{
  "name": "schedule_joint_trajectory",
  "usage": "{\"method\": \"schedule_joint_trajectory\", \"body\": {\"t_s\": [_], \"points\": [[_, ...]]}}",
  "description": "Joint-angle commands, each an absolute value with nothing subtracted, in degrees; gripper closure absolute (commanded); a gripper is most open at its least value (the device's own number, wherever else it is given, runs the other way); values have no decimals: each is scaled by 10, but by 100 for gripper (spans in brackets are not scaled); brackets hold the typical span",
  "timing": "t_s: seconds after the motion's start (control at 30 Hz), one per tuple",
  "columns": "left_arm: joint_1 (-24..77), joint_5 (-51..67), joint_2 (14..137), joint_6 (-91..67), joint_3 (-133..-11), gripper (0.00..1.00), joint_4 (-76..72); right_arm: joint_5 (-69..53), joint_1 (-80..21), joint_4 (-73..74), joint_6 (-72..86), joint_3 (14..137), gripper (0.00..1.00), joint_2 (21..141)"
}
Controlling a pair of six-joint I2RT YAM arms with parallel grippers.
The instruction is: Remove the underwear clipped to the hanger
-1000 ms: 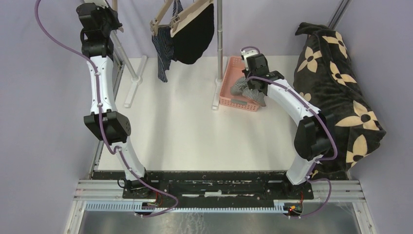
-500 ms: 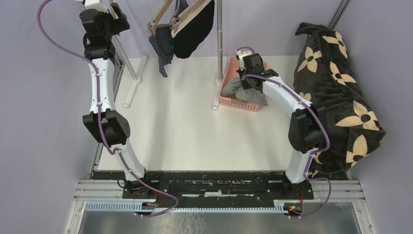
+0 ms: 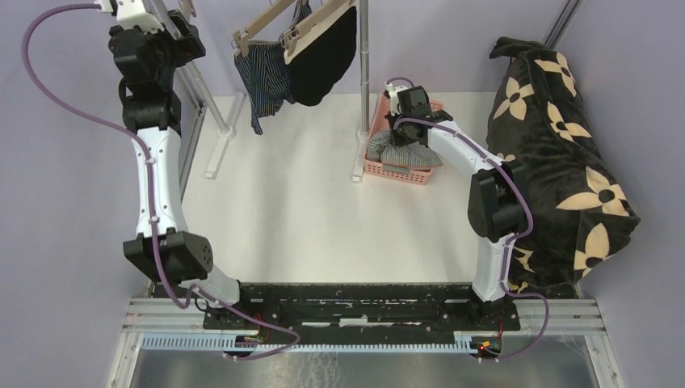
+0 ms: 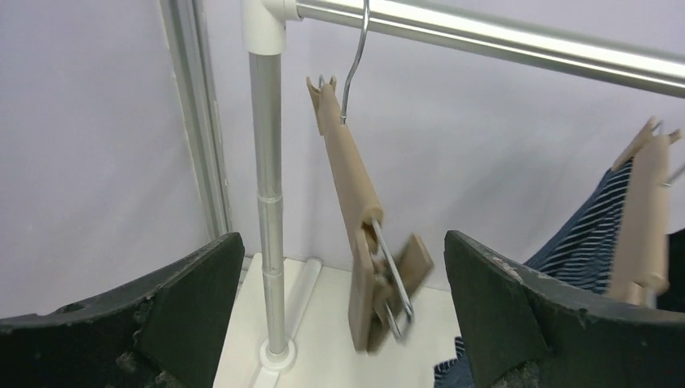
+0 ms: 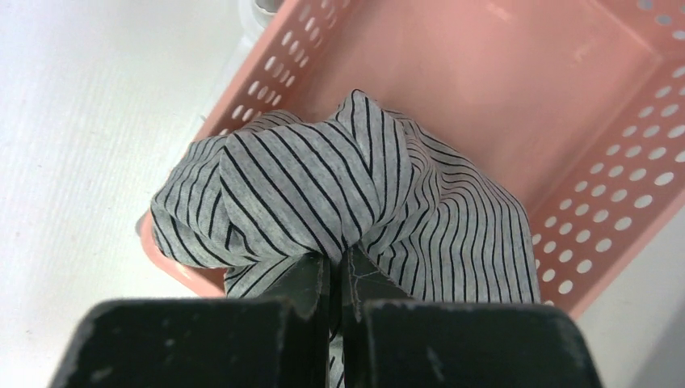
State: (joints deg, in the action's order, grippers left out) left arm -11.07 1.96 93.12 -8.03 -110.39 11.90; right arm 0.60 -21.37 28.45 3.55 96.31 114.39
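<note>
Lavender walls close in a white tabletop (image 3: pixel 307 210). My right gripper (image 5: pixel 339 279) is clenched on a fold of the grey dark-striped briefs (image 5: pixel 323 194), with the cloth pinched between its two black fingers. The bundle lies in the pink perforated basket (image 5: pixel 501 89), lapping over the rim at the lower left of the wrist view. From overhead, the basket sits right of centre on the tabletop, and the black flower-print blanket (image 3: pixel 557 145) is heaped along the right edge.

My left gripper (image 4: pixel 343 323) is spread wide with nothing in it, raised high in the upper left of the overhead view. Beyond its fingers an empty wooden clip hanger (image 4: pixel 355 194) hangs tilted from the steel rail (image 4: pixel 485 36). The navy striped briefs (image 4: pixel 582 250) show at the right edge, beside a second wooden hanger (image 4: pixel 642 218). Overhead, at top centre, they hang clipped. The black briefs (image 3: pixel 323 56) are just to their right, also on a hanger.
</note>
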Motion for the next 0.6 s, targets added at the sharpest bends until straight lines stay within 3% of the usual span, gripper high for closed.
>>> {"method": "schedule_joint_trajectory", "body": {"t_s": [0.0,0.17,0.3,0.57], "points": [[-113,10,837,-55,-1052,1,77,-43,-213,265,49,1006,99,1141],[-113,43,773,-48,-1021,1,86,-44,-212,243,47,1019,99,1131],[-112,77,733,-58,-997,1,77,23,-212,240,35,1053,99,1153],[-112,155,744,-78,-1020,1,95,100,-196,183,42,1038,99,1201]]}}
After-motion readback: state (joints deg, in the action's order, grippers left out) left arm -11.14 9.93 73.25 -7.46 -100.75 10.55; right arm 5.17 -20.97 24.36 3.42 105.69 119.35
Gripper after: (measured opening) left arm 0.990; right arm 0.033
